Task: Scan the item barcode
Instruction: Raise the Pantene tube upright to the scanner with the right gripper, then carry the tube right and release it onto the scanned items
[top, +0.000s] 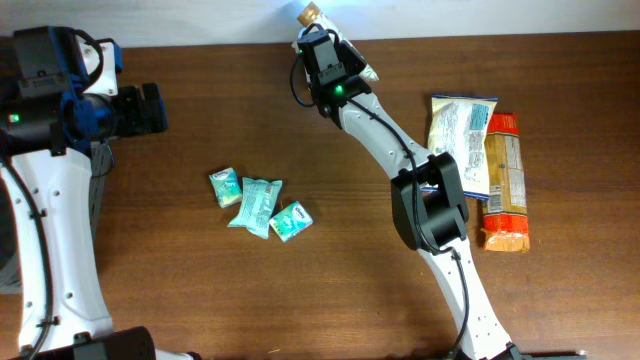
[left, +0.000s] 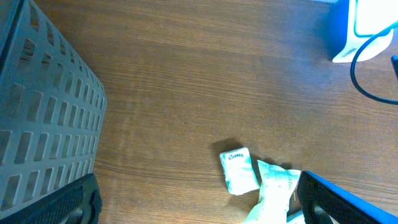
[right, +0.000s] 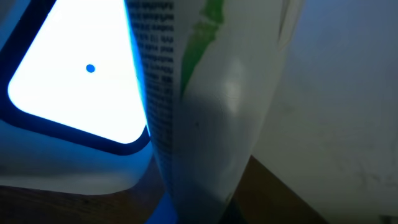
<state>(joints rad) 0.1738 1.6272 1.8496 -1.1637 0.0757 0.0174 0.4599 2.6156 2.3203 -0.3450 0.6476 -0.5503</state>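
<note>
Packet (right: 211, 112) with a glossy white film skin, a green stripe and columns of tiny black print is filling the middle of the right wrist view, standing upright and slightly dented, and in the overhead view its tan tip is poking out at the top centre of the frame. It is sitting just beside the scanner (right: 74, 68), whose smooth window is glowing bright white with a small blue dot inside a blue rim. The right hand (top: 318, 38) is shut tightly on the packet at the far table edge. The left hand (top: 140, 108) is hanging at the upper left of the overhead frame with its dark fingers (left: 74, 199) spread fully apart and gripping nothing. A grey plastic basket (left: 43, 112) with a perforated grid wall is filling the left of the left wrist view; its inside is not showing. Three small crinkled teal-and-white tissue packs (top: 255, 205) are lying close together at the middle of the wood-grain table (top: 300, 300), while a white-and-blue bag (top: 460, 140) and an orange bag (top: 505, 180) are lying side by side, touching, at the right.
</note>
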